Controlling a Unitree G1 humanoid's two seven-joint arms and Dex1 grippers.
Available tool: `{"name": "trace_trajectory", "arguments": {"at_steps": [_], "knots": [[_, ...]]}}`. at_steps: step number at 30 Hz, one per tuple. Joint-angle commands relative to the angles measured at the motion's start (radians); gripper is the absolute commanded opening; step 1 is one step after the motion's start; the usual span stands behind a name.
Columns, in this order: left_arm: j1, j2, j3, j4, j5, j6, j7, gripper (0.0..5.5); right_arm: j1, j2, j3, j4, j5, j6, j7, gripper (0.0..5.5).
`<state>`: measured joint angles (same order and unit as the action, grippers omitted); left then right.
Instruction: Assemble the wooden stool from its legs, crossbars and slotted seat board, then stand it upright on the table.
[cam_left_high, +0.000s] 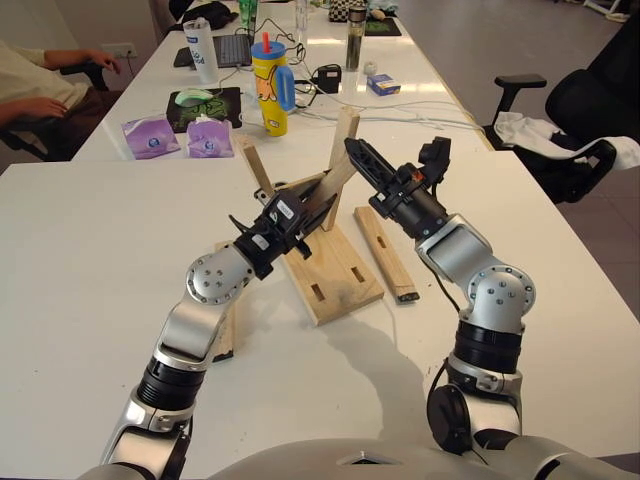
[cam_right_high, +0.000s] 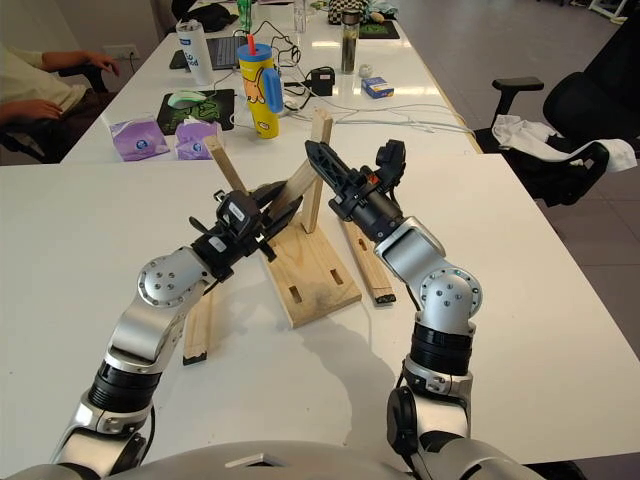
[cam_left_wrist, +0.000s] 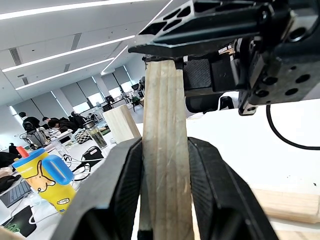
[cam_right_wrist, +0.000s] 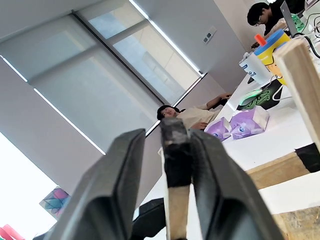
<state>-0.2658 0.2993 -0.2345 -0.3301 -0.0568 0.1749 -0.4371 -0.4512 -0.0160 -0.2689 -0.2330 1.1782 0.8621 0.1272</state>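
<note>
Head view: the left end effector (cam_left_high: 315, 200) is clamped on a pale crossbar (cam_left_high: 338, 180) whose long axis slants up and away to the right end effector (cam_left_high: 356, 156), above the slotted seat board (cam_left_high: 335, 285) flat on the desk (cam_left_high: 100, 260). Left wrist view: straight-grained wood runs out to the right one's tips. Right wrist view: it is closed on a thin wooden edge, likely the same crossbar.

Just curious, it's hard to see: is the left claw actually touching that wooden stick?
Touching. The left wrist view shows the left gripper clamping the wooden stick, a finger pressed on each side.
</note>
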Motion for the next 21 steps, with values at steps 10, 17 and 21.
{"name": "trace_trajectory", "arguments": {"at_steps": [10,17,21], "knots": [[0.013,-0.061,0.053,-0.017,-0.143,0.084,-0.023,2.17,0.057,-0.053,0.024,-0.003,-0.063,-0.06,0.008,0.47],[0.003,-0.08,0.078,0.039,-0.165,0.085,-0.009,3.24,0.131,-0.147,0.005,0.056,-0.276,-0.185,0.026,0.47],[0.011,-0.072,0.105,0.052,-0.141,0.065,0.015,3.54,0.089,-0.216,0.003,0.15,-0.376,-0.245,0.078,0.47]]}}
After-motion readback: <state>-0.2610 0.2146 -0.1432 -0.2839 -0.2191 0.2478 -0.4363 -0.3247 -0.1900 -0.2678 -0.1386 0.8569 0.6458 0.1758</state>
